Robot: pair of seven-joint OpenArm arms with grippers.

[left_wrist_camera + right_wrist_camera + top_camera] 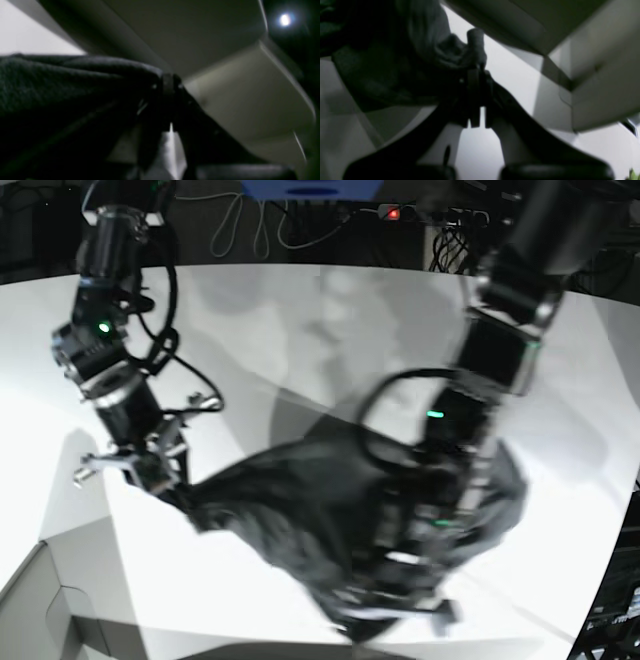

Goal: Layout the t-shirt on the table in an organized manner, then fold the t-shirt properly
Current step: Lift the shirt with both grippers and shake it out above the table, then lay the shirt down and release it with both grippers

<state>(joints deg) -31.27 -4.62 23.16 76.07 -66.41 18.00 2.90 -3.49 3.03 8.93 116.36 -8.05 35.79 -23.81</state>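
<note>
The dark charcoal t-shirt (pixel 300 510) hangs stretched and bunched between my two grippers over the white table (pixel 300 330). In the base view my right gripper (pixel 178 485) pinches the shirt's left end. My left gripper (pixel 385 615) is buried in the cloth near the front edge. In the right wrist view the right gripper (pixel 476 67) is shut on a gathered fold of the t-shirt (pixel 432 50). In the left wrist view the left gripper (pixel 170 82) is shut on the t-shirt (pixel 62 87), which spreads away to the left. Both views are blurred.
A grey box corner (pixel 50 610) sits at the table's front left, below the right arm. Cables (pixel 250 230) and dark equipment line the far edge. The table's edge (pixel 600 580) runs down the right side.
</note>
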